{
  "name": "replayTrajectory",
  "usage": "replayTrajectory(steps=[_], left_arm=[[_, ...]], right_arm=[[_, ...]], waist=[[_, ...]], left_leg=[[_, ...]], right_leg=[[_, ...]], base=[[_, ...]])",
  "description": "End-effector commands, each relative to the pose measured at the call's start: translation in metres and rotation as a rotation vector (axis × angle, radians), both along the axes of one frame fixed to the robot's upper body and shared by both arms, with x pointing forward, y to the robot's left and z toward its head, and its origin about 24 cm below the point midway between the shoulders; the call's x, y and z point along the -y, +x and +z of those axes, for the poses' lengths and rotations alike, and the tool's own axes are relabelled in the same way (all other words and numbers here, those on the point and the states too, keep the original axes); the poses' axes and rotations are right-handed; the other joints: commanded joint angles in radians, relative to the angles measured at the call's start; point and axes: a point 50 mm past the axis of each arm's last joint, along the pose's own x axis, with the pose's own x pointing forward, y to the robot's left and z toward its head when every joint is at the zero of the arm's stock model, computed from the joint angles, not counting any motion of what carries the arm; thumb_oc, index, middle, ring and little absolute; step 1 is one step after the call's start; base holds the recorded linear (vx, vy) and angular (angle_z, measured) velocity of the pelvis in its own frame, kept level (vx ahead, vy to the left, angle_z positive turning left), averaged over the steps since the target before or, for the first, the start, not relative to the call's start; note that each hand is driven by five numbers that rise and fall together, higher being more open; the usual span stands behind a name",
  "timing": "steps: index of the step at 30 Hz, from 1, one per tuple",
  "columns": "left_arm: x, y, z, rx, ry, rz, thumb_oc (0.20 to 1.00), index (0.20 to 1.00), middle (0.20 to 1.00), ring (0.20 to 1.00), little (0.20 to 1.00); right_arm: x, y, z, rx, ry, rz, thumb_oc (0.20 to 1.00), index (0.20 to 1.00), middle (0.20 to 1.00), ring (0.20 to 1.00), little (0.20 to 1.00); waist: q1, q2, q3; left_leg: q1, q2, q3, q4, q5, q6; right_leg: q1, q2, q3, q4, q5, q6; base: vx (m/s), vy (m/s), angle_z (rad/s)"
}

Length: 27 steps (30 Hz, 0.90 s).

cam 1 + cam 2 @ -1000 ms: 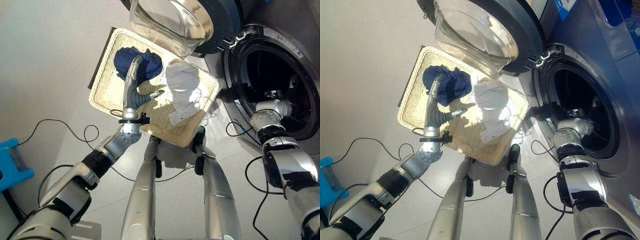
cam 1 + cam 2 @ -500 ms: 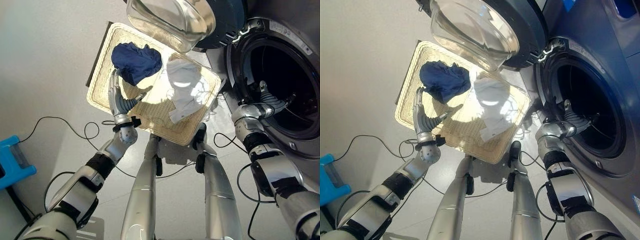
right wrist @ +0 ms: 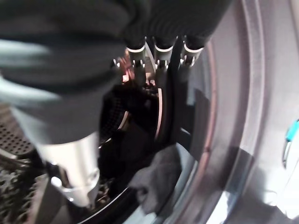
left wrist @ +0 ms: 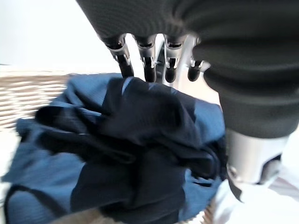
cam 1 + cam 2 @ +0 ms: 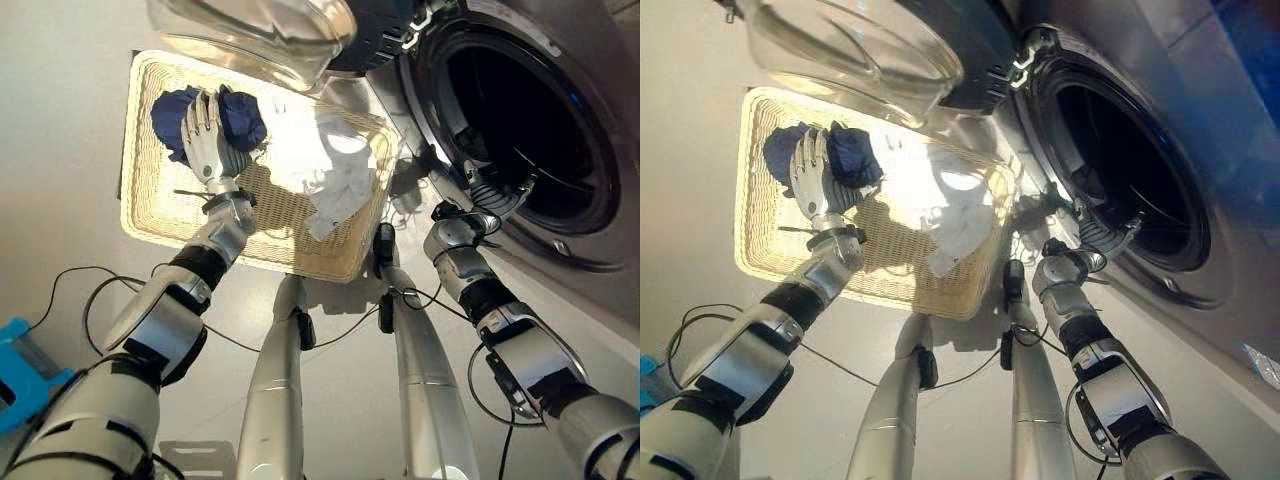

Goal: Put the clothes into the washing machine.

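left hand [image 5: 205, 140]: silver fingers with dark tips, dark ribbed cover around its thumb base
right hand [image 5: 487, 205]: silver fingers, dark ribbed cover behind them
forearms: glossy silver-grey shells, a rounded metal joint just behind each hand
upper arms: silver-grey segments split by black bands

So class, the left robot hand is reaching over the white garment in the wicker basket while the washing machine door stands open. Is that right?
Not quite. The left robot hand is spread over the dark blue garment, not the white garment, which lies beside it in the wicker basket. The left eye view shows this, and the left wrist view confirms it. The washing machine door does stand open.
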Motion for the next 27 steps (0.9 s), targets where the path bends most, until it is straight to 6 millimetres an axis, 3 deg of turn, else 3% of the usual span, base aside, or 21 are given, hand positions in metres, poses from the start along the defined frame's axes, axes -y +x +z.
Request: replayTrajectory(steps=[1,6,15,26,27], left_arm=[[-0.019,-0.001,0.005,-0.007,0.064,0.129,1.0,1.0,1.0,1.0,1.0],[-0.033,-0.003,0.018,-0.019,0.123,0.266,1.0,1.0,1.0,1.0,1.0],[-0.059,-0.002,0.015,-0.251,0.075,0.405,1.0,1.0,1.0,1.0,1.0],[-0.073,-0.004,0.012,-0.404,0.016,0.481,1.0,1.0,1.0,1.0,1.0],[-0.073,-0.003,0.013,-0.425,0.009,0.466,0.78,0.78,0.78,0.78,0.78]], right_arm=[[0.001,-0.003,0.008,0.079,0.019,0.014,1.0,1.0,1.0,1.0,1.0],[-0.002,-0.008,0.005,0.087,0.057,0.016,1.0,1.0,1.0,1.0,1.0],[0.0,-0.011,0.012,0.143,0.127,0.034,1.0,1.0,1.0,1.0,1.0],[-0.005,-0.014,0.023,0.209,0.169,0.067,1.0,1.0,1.0,1.0,1.0],[-0.005,-0.015,0.024,0.213,0.174,0.064,1.0,1.0,1.0,1.0,1.0]], waist=[[-0.017,0.009,-0.02],[-0.025,-0.002,-0.02],[-0.033,-0.021,-0.02],[-0.036,-0.043,-0.02],[-0.036,-0.045,-0.02]], left_leg=[[-0.036,-0.06,0.052,0.094,-0.063,-0.023],[-0.066,-0.053,0.056,0.098,-0.059,-0.025],[-0.106,-0.052,0.049,0.1,-0.055,-0.025],[-0.155,-0.052,0.043,0.12,-0.057,-0.019],[-0.159,-0.052,0.042,0.122,-0.058,-0.018]], right_leg=[[0.051,0.036,-0.072,-0.113,0.11,0.082],[0.024,0.031,-0.068,-0.122,0.121,0.09],[-0.009,0.028,-0.07,-0.142,0.137,0.095],[-0.053,0.026,-0.069,-0.141,0.148,0.095],[-0.056,0.026,-0.069,-0.141,0.149,0.095]], base=[[0.0,0.03,-0.1],[0.0,0.031,-0.03],[0.0,0.013,0.01],[0.0,0.003,0.03],[0.0,0.0,0.0]])
